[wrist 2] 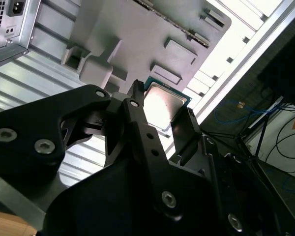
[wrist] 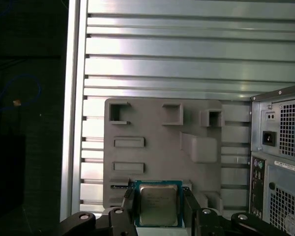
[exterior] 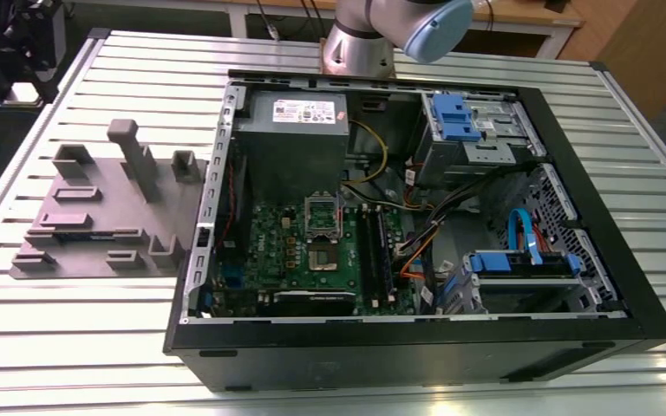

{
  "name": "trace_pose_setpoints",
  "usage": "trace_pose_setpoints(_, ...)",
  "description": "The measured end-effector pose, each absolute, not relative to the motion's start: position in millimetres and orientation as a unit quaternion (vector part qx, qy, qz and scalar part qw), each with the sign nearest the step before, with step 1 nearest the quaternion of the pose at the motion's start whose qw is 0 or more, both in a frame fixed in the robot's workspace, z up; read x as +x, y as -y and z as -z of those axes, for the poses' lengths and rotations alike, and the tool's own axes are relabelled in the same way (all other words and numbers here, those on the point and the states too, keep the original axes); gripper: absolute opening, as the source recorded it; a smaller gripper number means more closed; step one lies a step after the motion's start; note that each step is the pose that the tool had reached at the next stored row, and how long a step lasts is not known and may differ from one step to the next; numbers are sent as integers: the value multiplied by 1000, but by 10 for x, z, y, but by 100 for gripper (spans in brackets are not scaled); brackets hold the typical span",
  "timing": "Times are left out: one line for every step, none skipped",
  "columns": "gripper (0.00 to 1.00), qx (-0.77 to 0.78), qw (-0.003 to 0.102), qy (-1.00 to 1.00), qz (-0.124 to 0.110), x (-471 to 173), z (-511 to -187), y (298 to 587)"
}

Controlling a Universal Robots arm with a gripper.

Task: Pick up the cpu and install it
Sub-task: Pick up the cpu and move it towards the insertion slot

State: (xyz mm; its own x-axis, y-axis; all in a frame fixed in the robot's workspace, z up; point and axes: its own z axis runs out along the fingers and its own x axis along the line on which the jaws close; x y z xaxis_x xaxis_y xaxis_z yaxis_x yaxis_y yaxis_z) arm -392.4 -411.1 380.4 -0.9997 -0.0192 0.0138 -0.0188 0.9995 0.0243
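Silvery slatted aluminium table [exterior: 90, 347] carries everything in the exterior view, and in the first wrist view dark floor with a loose blue cable [wrist: 19, 88] lies past its rim. At the exterior view's left sits a grey moulded plastic fixture plate [exterior: 90, 217] with upright posts and shallow pockets, and bare slats lie between it and the table edge. Just beside it to the right lies an open black computer case [exterior: 426, 351]. The case holds a green motherboard [exterior: 298, 251] with a rectangular metal socket frame [exterior: 323, 227] and a grey power supply box [exterior: 292, 121], with tangled wiring and blue drive brackets [exterior: 451, 117] farther right. The silver arm base [exterior: 362, 43] stands behind the case. In both wrist views the black two-finger gripper [wrist: 158, 209] [wrist 2: 162, 105] presses its fingers against two opposite edges of the small square silvery-topped cpu [wrist: 158, 202] [wrist 2: 164, 104], with the fixture plate beyond it.
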Motion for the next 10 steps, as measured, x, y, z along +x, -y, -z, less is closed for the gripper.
trace_pose_setpoints(47,10,7,1000,12,-3917,-3804,4112)
trace_pose_setpoints(47,10,7,1000,12,-3909,-3804,4112)
trace_pose_setpoints(47,10,7,1000,12,-3902,-3805,4112)
trace_pose_setpoints(47,10,7,1000,12,-3893,-3805,4112)
trace_pose_setpoints(47,10,7,1000,12,-3883,-3804,4112)
trace_pose_setpoints(47,10,7,1000,12,-3873,-3804,4112)
trace_pose_setpoints(47,10,7,1000,12,-3863,-3805,4112)
trace_pose_setpoints(47,10,7,1000,12,-3853,-3804,4112)
trace_pose_setpoints(47,9,7,1000,12,-3842,-3804,4112)
trace_pose_setpoints(47,10,7,1000,12,-3833,-3805,4112)
